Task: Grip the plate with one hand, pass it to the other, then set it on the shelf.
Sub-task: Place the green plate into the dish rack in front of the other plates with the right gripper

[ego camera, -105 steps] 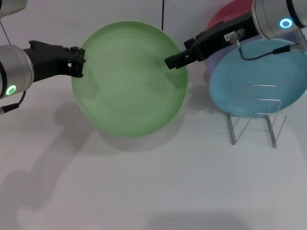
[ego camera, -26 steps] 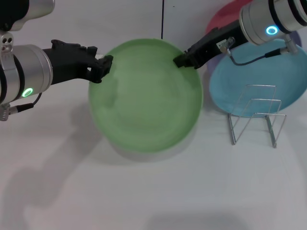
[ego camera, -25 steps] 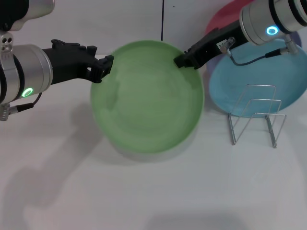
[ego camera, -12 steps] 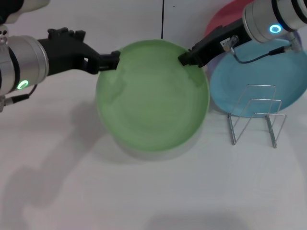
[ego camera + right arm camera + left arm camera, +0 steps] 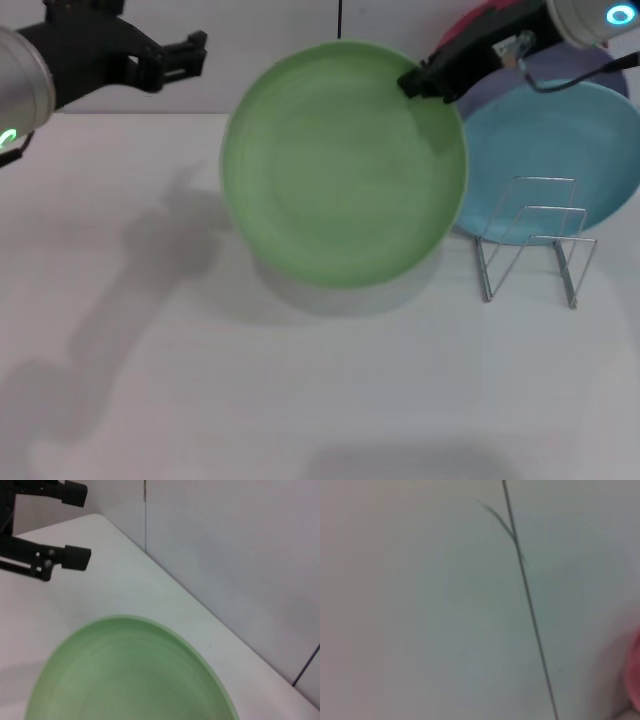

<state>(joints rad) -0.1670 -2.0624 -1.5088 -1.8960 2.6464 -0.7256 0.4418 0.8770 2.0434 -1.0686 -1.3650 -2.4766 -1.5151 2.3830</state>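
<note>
The light green plate [image 5: 340, 165] hangs tilted above the table, held by its upper right rim. My right gripper [image 5: 415, 82] is shut on that rim. The plate also fills the lower part of the right wrist view [image 5: 130, 675]. My left gripper [image 5: 195, 50] is open and empty at the top left, a clear gap away from the plate's left rim; the right wrist view shows it too [image 5: 80, 525], with its two fingers apart. The silver wire shelf [image 5: 530, 240] stands on the table to the right of the plate.
A turquoise plate [image 5: 565, 150] stands in the shelf, with a lavender plate [image 5: 565, 72] and a red plate [image 5: 480, 22] beyond it. A white wall with a dark seam [image 5: 527, 605] is close behind. The white table [image 5: 300, 400] spreads in front.
My left gripper has let go of the plate's left rim and drawn back up and to the left. My right gripper has carried the plate up and to the right.
</note>
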